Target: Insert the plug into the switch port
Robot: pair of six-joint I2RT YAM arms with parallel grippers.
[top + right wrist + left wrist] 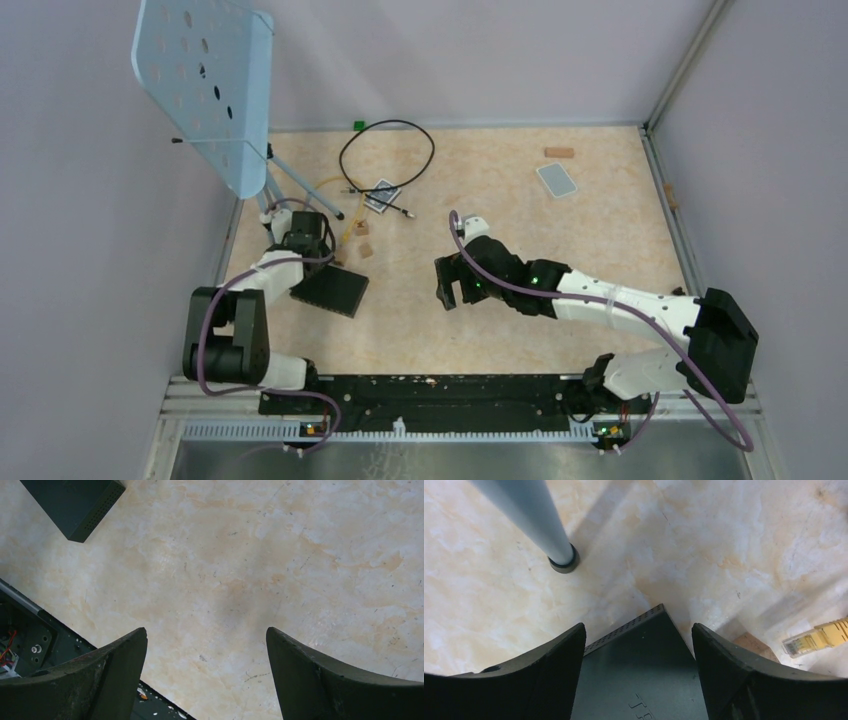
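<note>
Right fingers (pixel 100 680) wide, empty, hanging over worktop (pixel 260 555), probably free for plug pickup. Left fingers (pixel 549 680) wide, astride box (pixel 639 665) corner, likely to steady it; can't tell if they touch it. Yellow plug (pixel 816 636) loose on worktop, near box's right. Port hidden, only vented edge shows.

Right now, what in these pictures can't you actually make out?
Switch port: unseen anywhere; the left gripper covers part of the black box from above, and the left wrist view's bottom edge crops it.
Yellow plug: tiny from above, cut by the left wrist view's right edge.
Left gripper's grip on the box: its fingers hide the box's sides.
</note>
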